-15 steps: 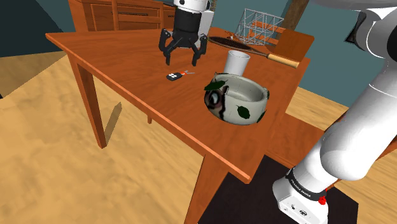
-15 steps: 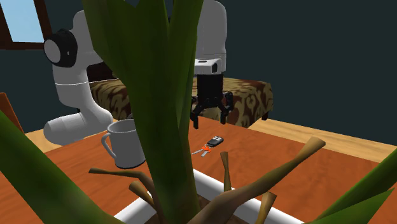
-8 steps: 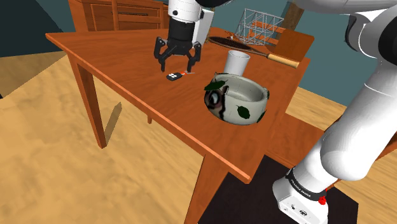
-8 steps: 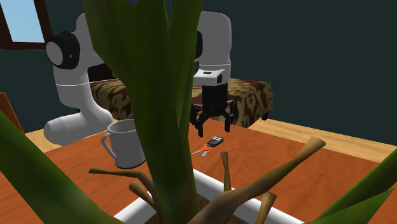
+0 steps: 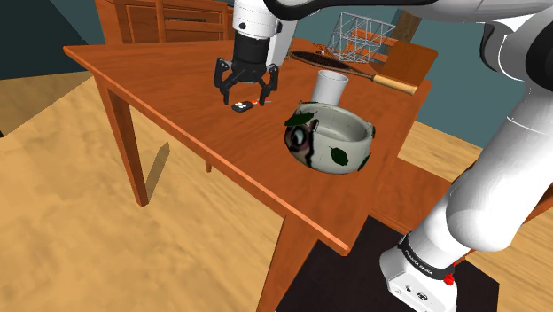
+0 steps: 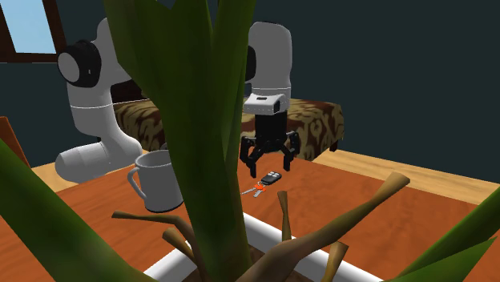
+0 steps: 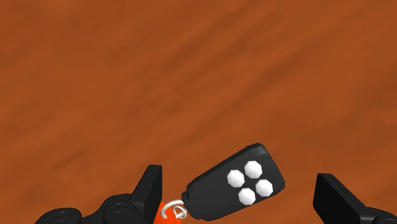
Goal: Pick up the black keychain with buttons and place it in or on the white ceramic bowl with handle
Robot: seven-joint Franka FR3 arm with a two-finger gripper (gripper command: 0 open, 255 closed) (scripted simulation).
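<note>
The black keychain (image 5: pixel 240 106) with white buttons and an orange tag lies flat on the wooden table (image 5: pixel 177 80). My gripper (image 5: pixel 245 91) hangs open just above it, fingers spread to either side. In the wrist view the keychain (image 7: pixel 234 183) lies on the wood between the two fingers (image 7: pixel 149 186), untouched. From the second exterior view the gripper (image 6: pixel 270 167) hovers right over the keychain (image 6: pixel 273 178). The white bowl (image 5: pixel 330 138), with leaf patterns and a handle, stands on the table towards the shoulder view's right of the keychain.
A white cup (image 5: pixel 331 86) stands behind the bowl, close to the gripper. A wire basket (image 5: pixel 361 37) and a long dark utensil (image 5: pixel 354 69) lie at the table's far side. A large plant (image 6: pixel 200 136) and a grey mug (image 6: pixel 159 182) fill the second exterior view's foreground.
The gripper has come down towards the keychain and now sits lower and closer over it, still open. The keychain and bowl have not moved.
</note>
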